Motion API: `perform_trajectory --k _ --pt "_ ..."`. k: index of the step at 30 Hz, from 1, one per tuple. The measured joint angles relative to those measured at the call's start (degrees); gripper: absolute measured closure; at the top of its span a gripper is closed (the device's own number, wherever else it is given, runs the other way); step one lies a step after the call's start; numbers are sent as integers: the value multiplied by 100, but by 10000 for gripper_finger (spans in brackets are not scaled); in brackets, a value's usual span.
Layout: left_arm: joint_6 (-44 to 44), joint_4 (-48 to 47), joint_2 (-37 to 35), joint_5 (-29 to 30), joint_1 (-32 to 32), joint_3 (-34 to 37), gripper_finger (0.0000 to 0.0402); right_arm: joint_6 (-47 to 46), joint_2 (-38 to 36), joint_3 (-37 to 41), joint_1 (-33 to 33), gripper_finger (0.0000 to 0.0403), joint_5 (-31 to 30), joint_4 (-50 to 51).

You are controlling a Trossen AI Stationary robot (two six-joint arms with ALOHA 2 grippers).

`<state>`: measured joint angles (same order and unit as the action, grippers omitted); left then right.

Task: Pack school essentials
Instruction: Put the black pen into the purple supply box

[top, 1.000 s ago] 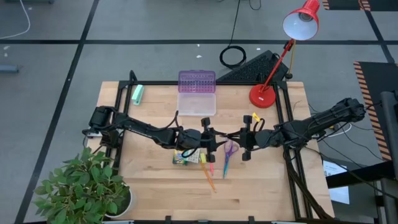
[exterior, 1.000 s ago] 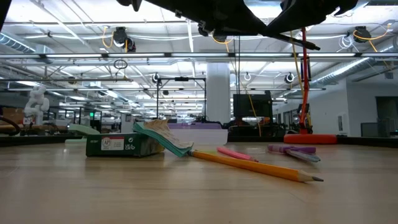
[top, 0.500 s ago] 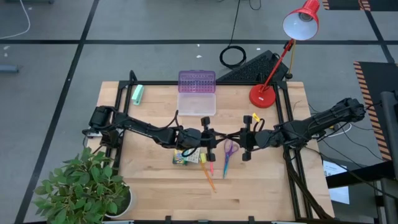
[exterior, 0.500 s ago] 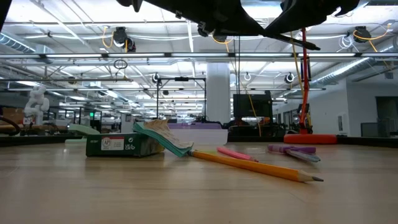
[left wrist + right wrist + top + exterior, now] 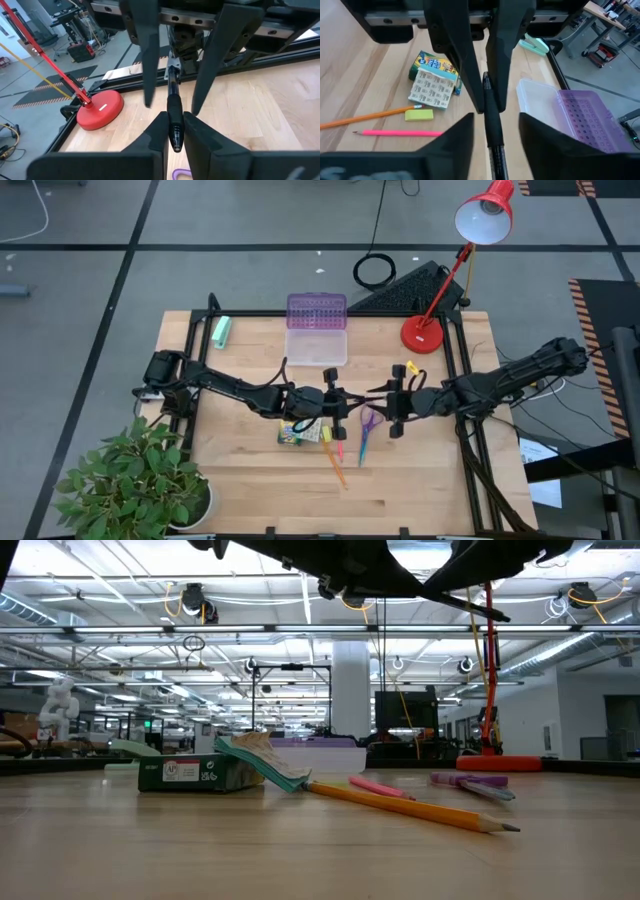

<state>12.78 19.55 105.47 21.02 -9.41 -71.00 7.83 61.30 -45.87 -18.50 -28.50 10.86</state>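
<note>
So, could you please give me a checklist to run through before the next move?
1. Left end effector shut on the thin black pen: ok.
2. Right end effector open, fingers spread either side of the pen: ok.
3. Clear plastic box with purple lid lying open: ok.
4. Whether the pen is gripped firmly: cannot tell.
5. Purple-handled scissors and orange pencil packed: not ok, both lie on the table.

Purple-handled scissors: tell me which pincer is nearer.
Right. The right pincer hovers just beside the purple-handled scissors' handles, toward the lamp side; the left pincer sits farther off, over the pink pen.
</note>
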Motion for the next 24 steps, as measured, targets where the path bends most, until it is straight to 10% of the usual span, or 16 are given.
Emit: perform_trajectory --k 9,24 --pt "-371 -146 -263 -529 82 -6 358 -261 -848 0 -154 157 1 46" --pt "-427 -1628 -1513 -573 707 1 352 -256 -1817 -2 -448 173 -1 918"
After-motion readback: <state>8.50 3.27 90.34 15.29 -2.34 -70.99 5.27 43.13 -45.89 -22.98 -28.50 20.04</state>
